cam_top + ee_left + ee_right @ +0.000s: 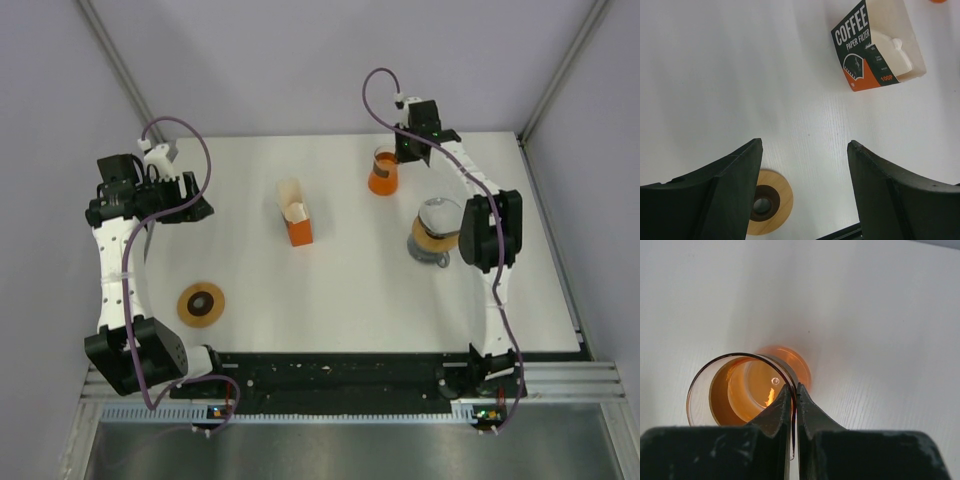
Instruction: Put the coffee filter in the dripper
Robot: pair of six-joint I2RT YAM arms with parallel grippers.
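- Two arms reach over one white table [340, 300].
- One right claw [794, 386], upper centre-right of the overhead view: its fingers are pinched together on the near rim wall of the dripper.
- One dripper [735, 390]: a see-through orange vessel, upright on the table at the upper centre-right.
- One left claw [805, 145], at the far left: jaws wide apart, holding nothing, above bare table.
- One orange carton [865, 55] marked "COFFEE PAPER FILTER", in the middle of the table, open, with cream papers inside.
- One tan ring [202, 305] with a dark centre lies flat at the lower left.
- One glass vessel [432, 228] with a tan band stands just beside the right arm.
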